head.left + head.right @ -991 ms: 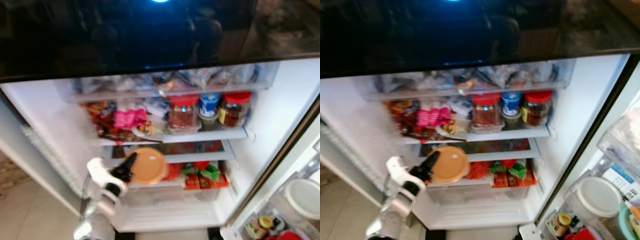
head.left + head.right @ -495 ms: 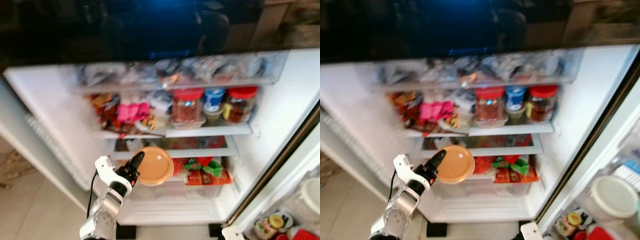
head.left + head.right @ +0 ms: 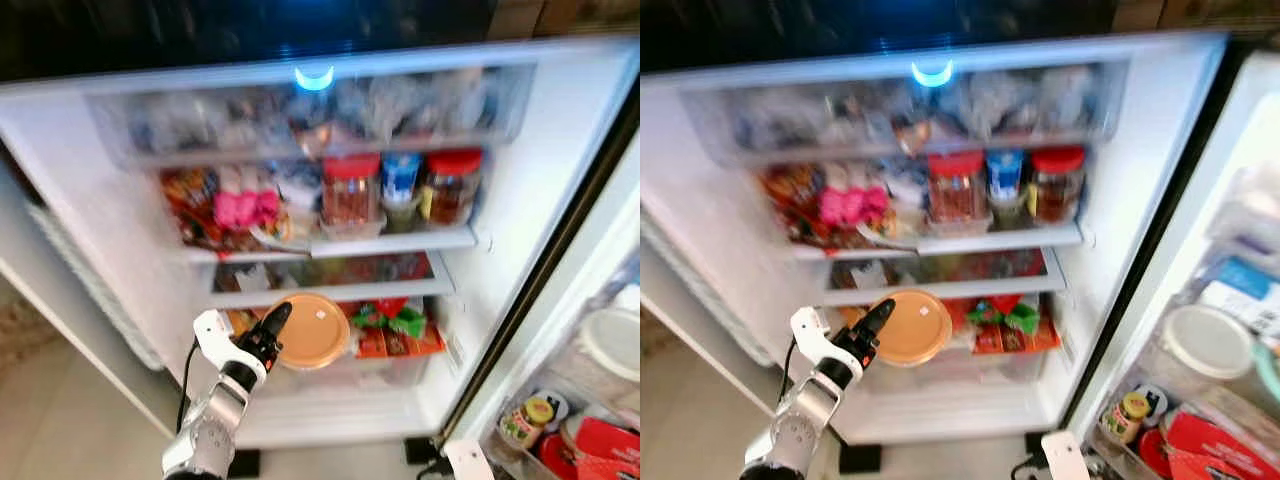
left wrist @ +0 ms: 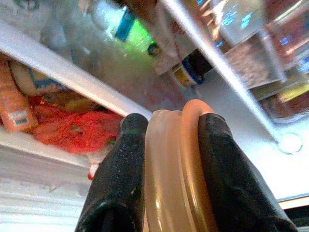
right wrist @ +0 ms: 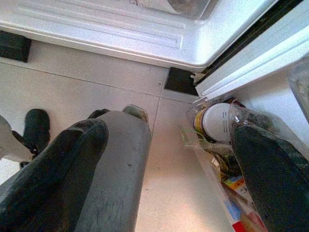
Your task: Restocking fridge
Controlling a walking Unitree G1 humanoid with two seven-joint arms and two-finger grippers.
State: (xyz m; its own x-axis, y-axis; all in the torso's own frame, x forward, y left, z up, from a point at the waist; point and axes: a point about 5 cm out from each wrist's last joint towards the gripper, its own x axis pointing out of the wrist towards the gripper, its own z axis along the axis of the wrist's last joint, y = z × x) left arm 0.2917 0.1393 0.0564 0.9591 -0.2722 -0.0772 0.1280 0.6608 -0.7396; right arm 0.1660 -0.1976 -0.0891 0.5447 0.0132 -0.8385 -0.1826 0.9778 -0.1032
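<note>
top drawer (image 3: 300, 115) contents blurred — unidentifiable

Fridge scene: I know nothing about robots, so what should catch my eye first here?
First, the left tool, its fingers clamped on a round orange lid held up before the lower shelf of the open fridge. Above it, two red-capped jars stand on the middle shelf beside a pink packet, and a blue light glows at the top.

container (image 3: 312, 331) tan | jar lids (image 3: 350, 166) red | fridge wall (image 3: 545, 190) white
</note>
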